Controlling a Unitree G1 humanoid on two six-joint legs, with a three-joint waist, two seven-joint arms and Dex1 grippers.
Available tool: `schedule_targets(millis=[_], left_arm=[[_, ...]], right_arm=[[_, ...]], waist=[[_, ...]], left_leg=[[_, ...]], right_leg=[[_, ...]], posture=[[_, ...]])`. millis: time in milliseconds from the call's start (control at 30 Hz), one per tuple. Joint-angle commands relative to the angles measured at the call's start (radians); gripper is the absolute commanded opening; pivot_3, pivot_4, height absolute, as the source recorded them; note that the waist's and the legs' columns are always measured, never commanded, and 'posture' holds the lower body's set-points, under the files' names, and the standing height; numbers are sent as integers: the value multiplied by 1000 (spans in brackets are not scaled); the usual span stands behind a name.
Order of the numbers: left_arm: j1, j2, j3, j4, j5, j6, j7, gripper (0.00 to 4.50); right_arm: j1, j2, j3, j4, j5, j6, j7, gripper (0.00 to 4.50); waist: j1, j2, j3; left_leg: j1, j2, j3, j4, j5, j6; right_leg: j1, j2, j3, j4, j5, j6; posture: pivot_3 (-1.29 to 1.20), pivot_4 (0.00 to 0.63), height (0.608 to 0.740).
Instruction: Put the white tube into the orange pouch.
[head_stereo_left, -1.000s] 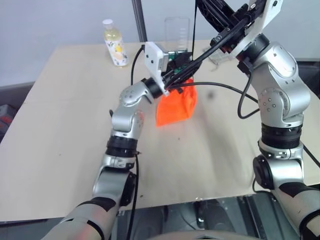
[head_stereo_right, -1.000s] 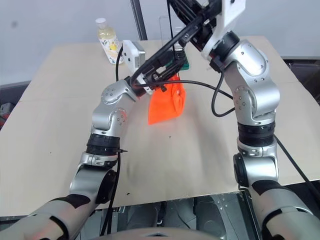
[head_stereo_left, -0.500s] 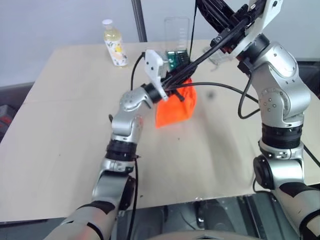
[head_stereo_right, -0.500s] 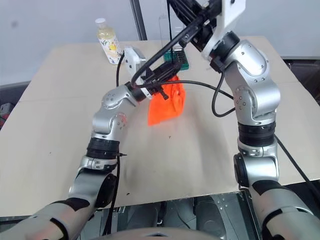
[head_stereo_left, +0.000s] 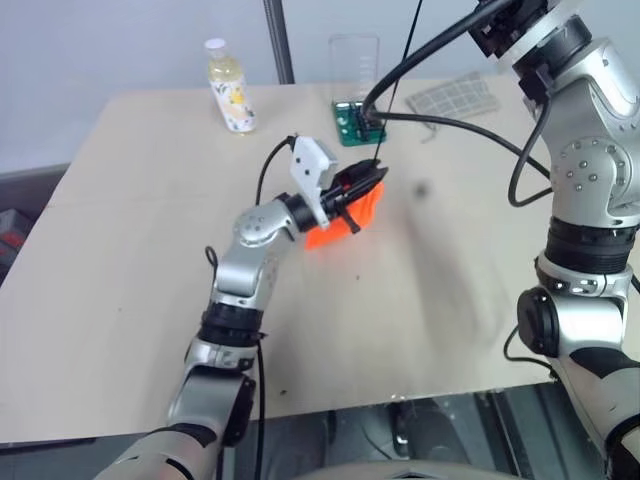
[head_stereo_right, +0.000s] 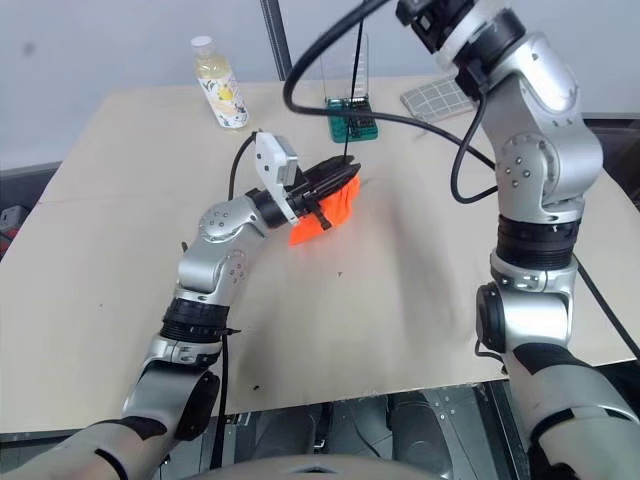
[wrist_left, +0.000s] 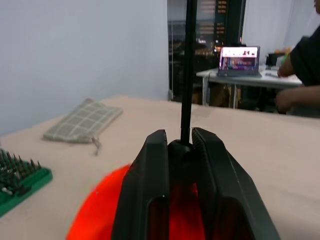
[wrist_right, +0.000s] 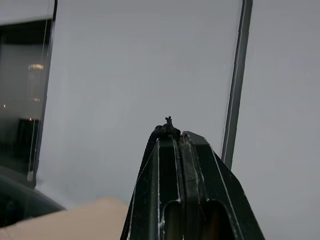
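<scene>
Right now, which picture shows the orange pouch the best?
The right eye view shows the orange pouch best: it lies on the table, with the left gripper hiding part of it. The left eye view shows the same. The left wrist view catches just an orange patch behind that gripper's fingers.

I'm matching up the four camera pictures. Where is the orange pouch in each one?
Left eye view: orange pouch mid-table, at the left gripper.
Right eye view: just left of centre.
Left wrist view: low, behind the black fingers.
Right wrist view: not in it.
Shared landmark: grey checked pouch.
</scene>
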Motion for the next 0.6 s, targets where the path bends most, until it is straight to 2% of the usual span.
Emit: schedule_targets(millis=[33,167,200,233,267,300,333,367,400,467,600], left_arm=[[50,28,-28,29,47,13,-5,186],[80,46,-33,4,5,36,-49,186],[86,49,-34,-8,-2,40,-55,1217],[86,46,-30,-11,2,38,-42,1624],[83,42,-26,-11,9,38,-28,1990],[80,41,-22,-10,14,40,-17,2591],[80,41,-20,-12,16,46,-10,2720],[82,43,-19,-16,17,50,-8,2909],[85,47,-18,-25,19,53,-6,3458],[96,56,-13,-52,12,67,-3,3464],[137,86,5,-105,1,98,7,3464]], right_arm=[[-109,-19,-125,-53,81,-35,-61,0],[-79,-44,-98,-57,78,-26,-53,0],[-63,-50,-83,-66,71,-21,-44,0],[-48,-56,-71,-76,70,-13,-34,0],[-26,-68,-55,-92,77,12,-19,280],[-5,-82,-35,-109,83,35,3,605],[16,-98,-16,-122,78,53,23,684],[28,-109,-5,-127,73,63,33,1054],[36,-117,1,-129,68,70,40,1591],[51,-136,5,-132,69,87,51,2247],[109,-188,-16,-123,64,111,84,2247]], waist=[[0,0,0],[0,0,0],[0,0,0],[0,1,0],[0,1,0],[2,1,0],[2,1,0],[3,1,0],[3,1,0],[2,1,0],[2,1,0]], left_leg=[[0,0,0,0,0,0],[-1,0,0,0,0,0],[-1,0,0,0,0,0],[-1,0,0,0,0,0],[-1,0,1,0,0,0],[-2,0,0,0,0,0],[-5,0,0,0,0,0],[-6,0,0,1,0,0],[-7,0,0,1,0,0],[-7,0,0,2,0,0],[-6,0,0,2,0,0]], right_leg=[[0,0,0,0,0,0],[-1,0,0,0,0,0],[-1,0,0,0,0,0],[-1,0,0,0,0,0],[-1,0,0,0,0,0],[-2,0,0,0,0,0],[-5,0,0,0,0,0],[-5,0,-1,0,0,0],[-5,0,-2,0,0,0],[-5,0,-1,0,0,0],[-5,0,-1,1,0,0]], posture=[[0,150,740],[0,150,740],[0,150,740],[0,150,740],[0,150,740],[0,150,740],[0,150,740],[0,150,740],[0,150,740],[0,150,740],[0,150,740]])
